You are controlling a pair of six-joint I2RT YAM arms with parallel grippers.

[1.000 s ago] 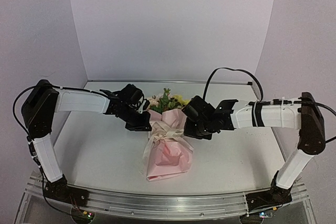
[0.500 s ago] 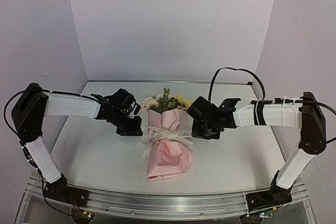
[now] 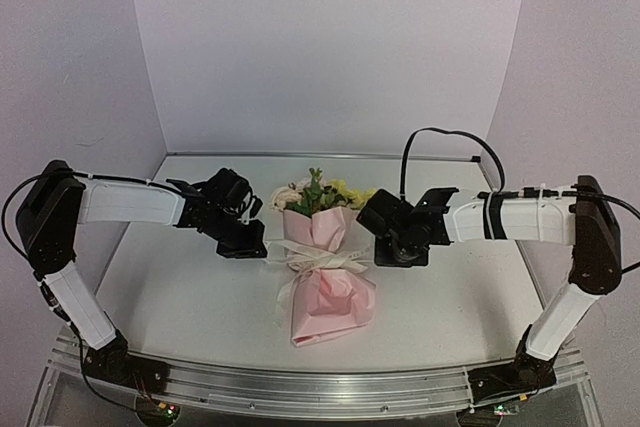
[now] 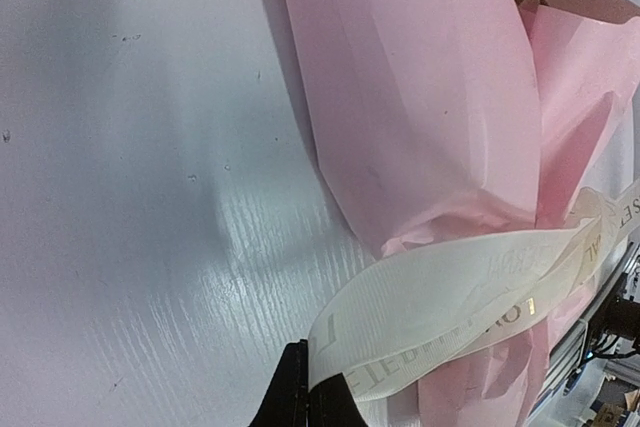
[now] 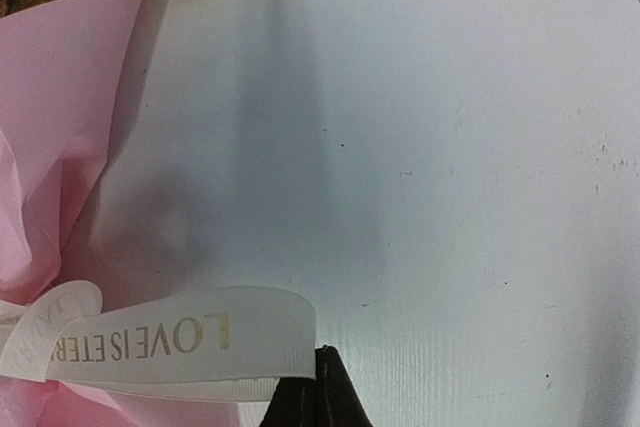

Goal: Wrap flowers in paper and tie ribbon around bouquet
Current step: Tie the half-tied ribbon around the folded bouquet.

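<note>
Tabletop (image 3: 190, 297): white and faintly grained. We see a metal rail (image 3: 320, 387) along its near edge and pale walls (image 3: 320, 47) on three sides.
Bouquet (image 3: 325, 267): lies mid-tabletop between the two hands, lengthwise from near to far, with its closed end toward us.
Paper (image 3: 335, 307): pink and creased. Its wide crumpled end is the part nearest the rail. It narrows to a pinched waist, then flares again toward the far side.
Ribbon (image 3: 320, 260): cream with gold lettering, wrapped around the waist of the paper. From there one end runs out to the left and one to the right. In the right wrist view we read "LOVE IS ETER" along it.
Left hand (image 3: 258, 246): low over the tabletop just left of the waist. Its fingers are pressed together, pinching the left ribbon end. In its wrist view the ribbon runs from the dark fingertips (image 4: 305, 397) in a shallow curve across to the paper.
Right hand (image 3: 388, 255): just right of the waist, fingers likewise pressed together on the right ribbon end. In its wrist view that end bends in a short loop at the fingertips (image 5: 310, 392).
Flowers (image 3: 318, 194): at the far end of the bouquet. We see pale pink and yellow blooms with green leaves poking out of the paper's open mouth, toward the back wall.
</note>
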